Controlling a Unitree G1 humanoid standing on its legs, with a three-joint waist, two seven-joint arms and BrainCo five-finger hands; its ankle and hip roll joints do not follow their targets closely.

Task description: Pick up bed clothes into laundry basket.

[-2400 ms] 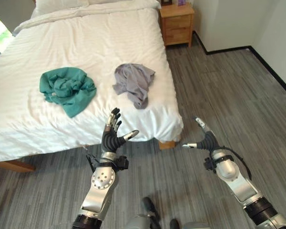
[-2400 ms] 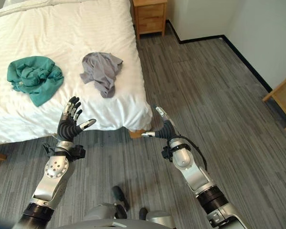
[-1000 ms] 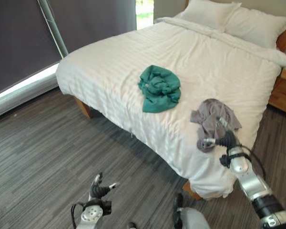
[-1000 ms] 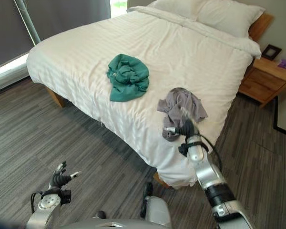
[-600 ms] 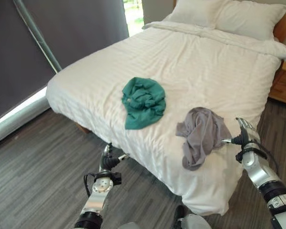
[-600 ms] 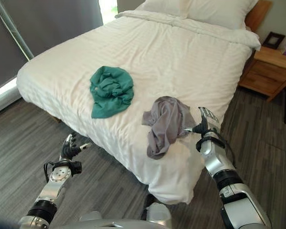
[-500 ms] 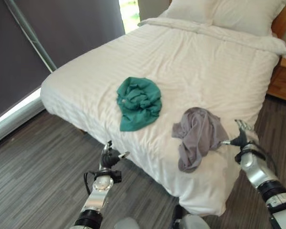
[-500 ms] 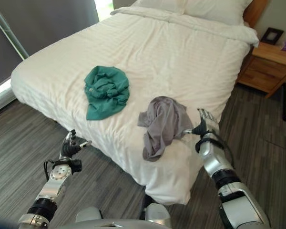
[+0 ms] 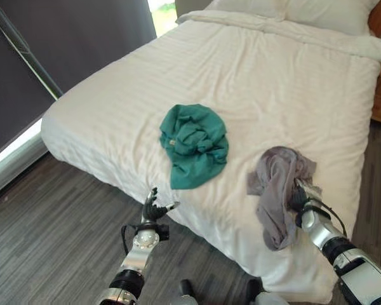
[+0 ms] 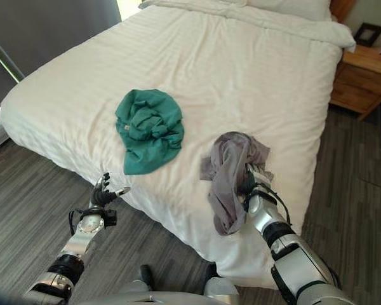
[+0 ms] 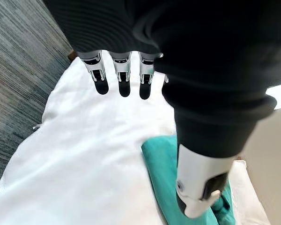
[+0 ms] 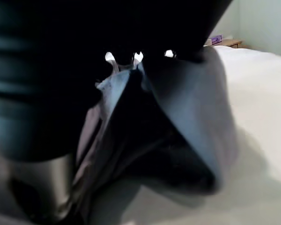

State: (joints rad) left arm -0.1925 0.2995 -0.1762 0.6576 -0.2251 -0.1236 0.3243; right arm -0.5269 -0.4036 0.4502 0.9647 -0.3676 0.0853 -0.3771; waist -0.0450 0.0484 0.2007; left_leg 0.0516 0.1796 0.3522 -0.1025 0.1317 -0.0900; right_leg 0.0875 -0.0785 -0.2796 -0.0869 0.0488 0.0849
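Observation:
A crumpled teal garment (image 9: 194, 143) lies in the middle of the white bed (image 9: 114, 108). A grey garment (image 10: 230, 170) lies bunched near the bed's near right corner, one end stopping short of the edge. My right hand (image 10: 253, 194) is pushed into the grey garment's right side, and in the right wrist view the grey cloth (image 12: 187, 108) lies close against the hand. My left hand (image 9: 152, 207) is open, fingers straight, low beside the bed's near edge and short of the teal garment (image 11: 161, 178). It holds nothing.
A wooden nightstand (image 10: 360, 81) with a small picture frame (image 10: 368, 33) stands to the right of the bed's head. Pillows (image 9: 317, 13) lie at the far end. A dark curtain (image 9: 70, 38) hangs at the left. Grey plank floor (image 9: 44, 241) runs round the bed.
The camera has shifted closer over the bed. My right hand has gone from just right of the grey garment into its folds. The left hand stays open by the bed's edge.

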